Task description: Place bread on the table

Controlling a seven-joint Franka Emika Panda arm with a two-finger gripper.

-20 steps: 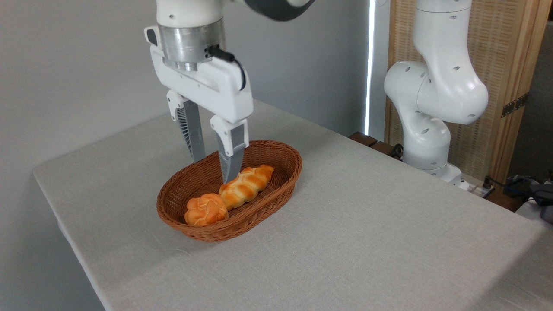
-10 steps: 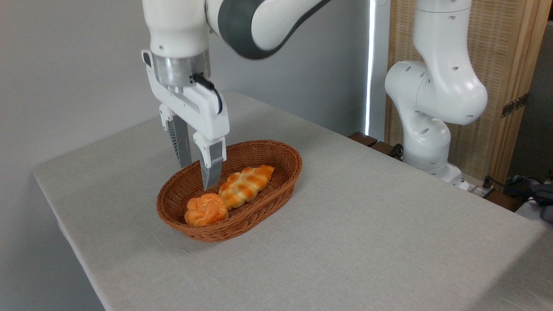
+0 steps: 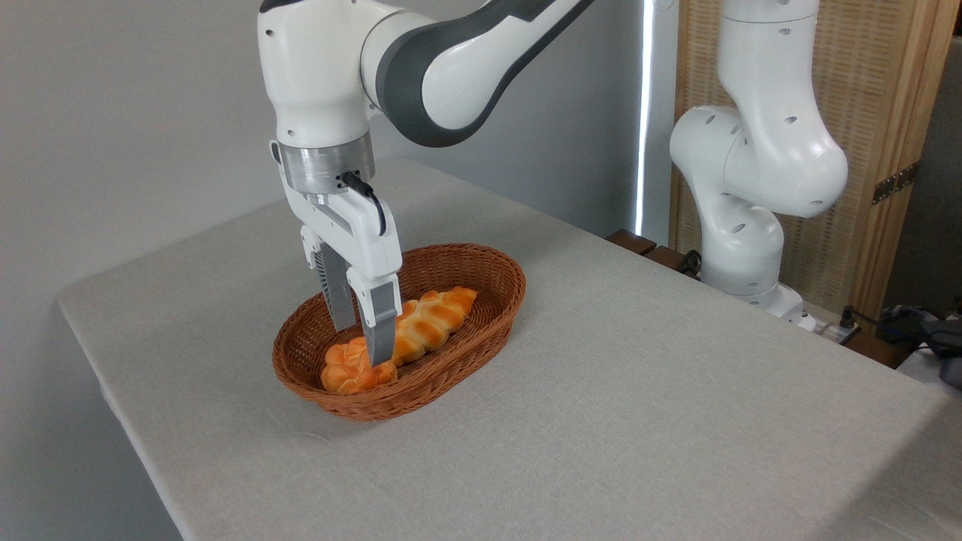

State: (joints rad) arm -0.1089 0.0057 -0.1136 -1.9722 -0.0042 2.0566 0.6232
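Note:
The bread (image 3: pixel 347 371), a small round knotted orange-golden bun, lies in the near-left end of the brown wicker basket (image 3: pixel 481 330) on the light grey table (image 3: pixel 639 421). My gripper (image 3: pixel 362 344) is open and lowered into the basket. Its front finger (image 3: pixel 379 323) covers the bun's right side and its rear finger sits behind the bun. I cannot tell whether the fingers touch it.
A longer braided golden loaf (image 3: pixel 432 319) lies in the basket just right of the bun. The arm's white base (image 3: pixel 751 225) stands off the table's far right edge, with a wooden screen (image 3: pixel 887 150) behind it. The table's left edge runs near the basket.
The gripper moved left off the braided loaf, then dropped down into the basket over the bun, staying open.

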